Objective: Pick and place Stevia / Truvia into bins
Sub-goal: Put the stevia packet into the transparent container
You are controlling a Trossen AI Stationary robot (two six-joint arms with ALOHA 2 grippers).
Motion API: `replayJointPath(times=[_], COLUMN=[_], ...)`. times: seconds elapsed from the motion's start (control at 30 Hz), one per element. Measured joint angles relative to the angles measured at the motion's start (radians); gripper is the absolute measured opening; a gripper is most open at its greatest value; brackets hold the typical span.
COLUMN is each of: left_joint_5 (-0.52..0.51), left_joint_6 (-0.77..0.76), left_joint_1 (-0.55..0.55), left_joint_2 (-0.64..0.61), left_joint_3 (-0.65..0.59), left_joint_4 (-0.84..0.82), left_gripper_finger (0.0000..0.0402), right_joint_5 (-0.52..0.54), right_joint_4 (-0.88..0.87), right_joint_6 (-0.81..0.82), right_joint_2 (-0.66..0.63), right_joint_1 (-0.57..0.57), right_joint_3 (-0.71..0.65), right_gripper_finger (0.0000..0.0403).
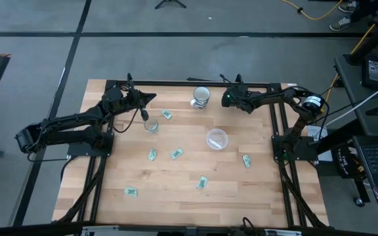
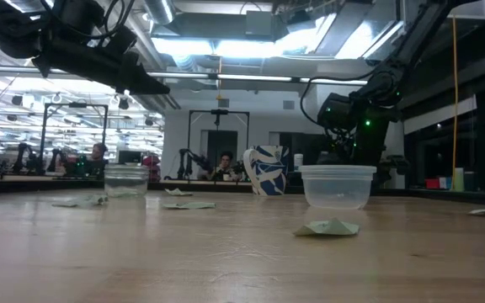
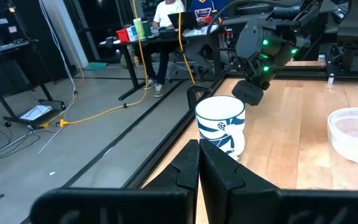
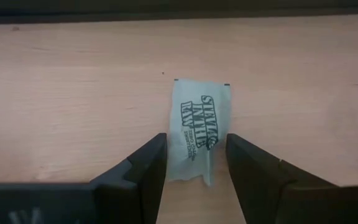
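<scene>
While the right gripper (image 4: pixel 196 162) hangs near the mug (image 1: pixel 201 96), fingers spread, a Stevia packet (image 4: pixel 199 127) lies flat on the table (image 4: pixel 73 93) between them, its long axis running along the fingers; the left gripper (image 3: pixel 199 163), pressed together, waits beyond the mug's other side.

A light wooden table (image 1: pixel 176 196) carries everything. At its far edge stands a white mug with blue markings (image 1: pixel 201 96). A small clear cup (image 1: pixel 151 126) sits left of centre, and a wider clear cup (image 1: pixel 216 139) sits right of centre. Green-and-white packets (image 1: pixel 176 153) lie flat and scattered: one beside the small cup, two mid-table, one at the right, two nearer the front.
</scene>
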Motion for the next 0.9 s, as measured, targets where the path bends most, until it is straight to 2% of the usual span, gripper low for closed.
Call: replayJointPath(times=[0.3,0.5,0.73,0.9], left_joint_5=[0.0,0.0,0.0,0.0], left_joint_6=[0.0,0.0,0.0,0.0], left_joint_1=[0.0,0.0,0.0,0.0], left_joint_2=[0.0,0.0,0.0,0.0], left_joint_3=[0.0,0.0,0.0,0.0], left_joint_4=[0.0,0.0,0.0,0.0], left_gripper_finger=[0.0006,0.0006,0.0006,0.0006], right_joint_5=[0.0,-0.008,-0.008,-0.014], right_joint_4=[0.0,0.0,0.0,0.0], right_joint_6=[-0.013,-0.014,-0.04,-0.073], right_joint_2=[0.0,0.0,0.0,0.0], right_joint_1=[0.0,0.0,0.0,0.0], right_joint_3=[0.0,0.0,0.0,0.0], right_gripper_finger=[0.0157,0.0104,0.0016,0.0008])
